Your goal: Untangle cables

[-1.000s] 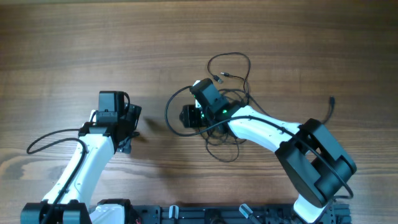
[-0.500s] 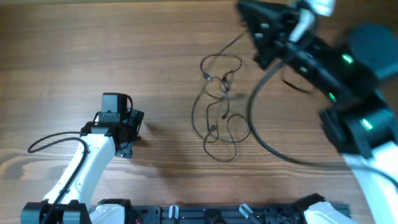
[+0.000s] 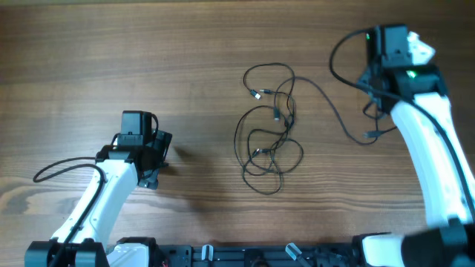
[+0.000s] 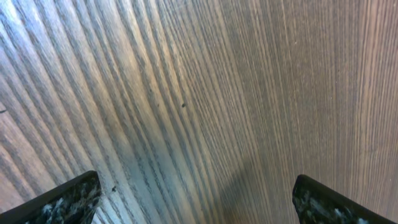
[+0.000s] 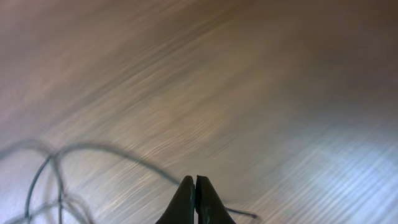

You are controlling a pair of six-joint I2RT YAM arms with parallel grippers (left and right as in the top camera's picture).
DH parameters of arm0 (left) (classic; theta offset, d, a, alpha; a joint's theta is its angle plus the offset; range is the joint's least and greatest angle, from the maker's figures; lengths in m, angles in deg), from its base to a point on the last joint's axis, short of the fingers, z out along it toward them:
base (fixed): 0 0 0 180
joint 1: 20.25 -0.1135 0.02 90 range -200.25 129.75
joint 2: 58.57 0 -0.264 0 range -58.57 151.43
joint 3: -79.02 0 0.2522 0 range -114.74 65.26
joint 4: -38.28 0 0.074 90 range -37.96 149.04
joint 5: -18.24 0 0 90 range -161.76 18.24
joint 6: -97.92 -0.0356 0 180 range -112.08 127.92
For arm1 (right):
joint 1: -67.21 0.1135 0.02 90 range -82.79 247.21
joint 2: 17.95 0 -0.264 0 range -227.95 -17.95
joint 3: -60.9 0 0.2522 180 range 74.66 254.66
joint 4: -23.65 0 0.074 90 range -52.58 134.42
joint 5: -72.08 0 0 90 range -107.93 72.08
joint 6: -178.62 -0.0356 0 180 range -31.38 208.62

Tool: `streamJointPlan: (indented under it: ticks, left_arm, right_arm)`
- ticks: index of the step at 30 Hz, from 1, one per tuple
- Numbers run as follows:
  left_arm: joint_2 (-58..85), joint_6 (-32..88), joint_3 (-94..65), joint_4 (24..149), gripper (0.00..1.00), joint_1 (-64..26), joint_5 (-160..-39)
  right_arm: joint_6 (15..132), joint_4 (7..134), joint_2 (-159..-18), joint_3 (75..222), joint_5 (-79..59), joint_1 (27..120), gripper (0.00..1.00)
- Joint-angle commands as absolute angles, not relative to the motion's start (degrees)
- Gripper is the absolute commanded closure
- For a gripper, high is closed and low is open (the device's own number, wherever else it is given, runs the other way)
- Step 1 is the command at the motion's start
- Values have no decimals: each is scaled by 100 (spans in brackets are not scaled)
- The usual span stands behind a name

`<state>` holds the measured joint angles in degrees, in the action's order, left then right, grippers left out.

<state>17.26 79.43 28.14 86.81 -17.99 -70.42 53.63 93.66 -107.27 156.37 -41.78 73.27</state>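
Note:
The cables (image 3: 267,130) lie as a loose tangle of thin black cords on the wooden table, mid-view. One strand (image 3: 334,111) runs out of the tangle to the right, up to my right gripper (image 3: 375,110). In the right wrist view that gripper (image 5: 196,182) is shut, and the thin strand (image 5: 112,150) crosses at its fingertips and comes out on the far side, so it looks pinched. My left gripper (image 3: 163,152) sits well left of the tangle. It stands open (image 4: 199,202) over bare wood, nothing between its fingers.
Thick black robot wiring (image 3: 59,169) loops beside the right wrist (image 3: 343,52) and trails from the left arm. The arm bases and a black rail (image 3: 252,256) line the near table edge. Bare wood (image 3: 200,59) lies between the left gripper and the tangle.
My right gripper closed at the tangle, then swung up and away to the right, drawing one strand out with it. The tangle shifted slightly right and loosened. The left arm stayed put.

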Motion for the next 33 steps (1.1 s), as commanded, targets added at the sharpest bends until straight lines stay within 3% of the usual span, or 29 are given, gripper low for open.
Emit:
streamJointPlan:
  ticks: [1, 3, 11, 12, 15, 16, 22, 25, 26, 27, 28, 29, 33]
  left_arm:
    - [1724, 8021, 2816, 8683, 0, -1775, -7156]
    - [1724, 8021, 2816, 8683, 0, -1775, -7156]
    - [1724, 8021, 2816, 8683, 0, -1775, -7153]
    - [1724, 8021, 2816, 8683, 0, -1775, -7153]
    - [1724, 8021, 2816, 8683, 0, -1775, -7153]
    - [1724, 8021, 2816, 8683, 0, -1775, -7153]
    - [1724, 8021, 2816, 8683, 0, -1775, -7153]
    - [1724, 8021, 2816, 8683, 0, -1775, -7153]
    - [1724, 8021, 2816, 8685, 0, -1775, -7153]
    - [1724, 8021, 2816, 8685, 0, -1775, -7156]
    - [1724, 8021, 2816, 8685, 0, -1775, -7156]
    - [1724, 8021, 2816, 8687, 0, -1775, -7156]
    - [1724, 8021, 2816, 8687, 0, -1775, -7153]
  right_arm:
    - [7844, 8813, -11453, 15552, -1212, 7334, 93]
    - [8109, 8525, -11722, 15552, -941, 7334, 91]
    - [8924, 8053, -12777, 15552, -2051, 7305, 85]
    - [9007, 8077, -12935, 15552, -2145, 7294, 81]
    - [9024, 8062, -13354, 15552, -2508, 7270, 46]
    - [9059, 8029, -13418, 15552, -2583, 7270, 40]
    - [9536, 7981, -13726, 15552, -2569, 7227, 31]
    - [9881, 8066, -13964, 15552, -2235, 7190, 33]
    - [9912, 8127, -14087, 15552, -2117, 7183, 39]
    - [9912, 8191, -14181, 15552, -2003, 7183, 57]
    - [9896, 8256, -14246, 15552, -1844, 7183, 87]
    - [9892, 8322, -14275, 15552, -1638, 7183, 95]
    - [9507, 8803, -14076, 15906, -895, 7141, 96]
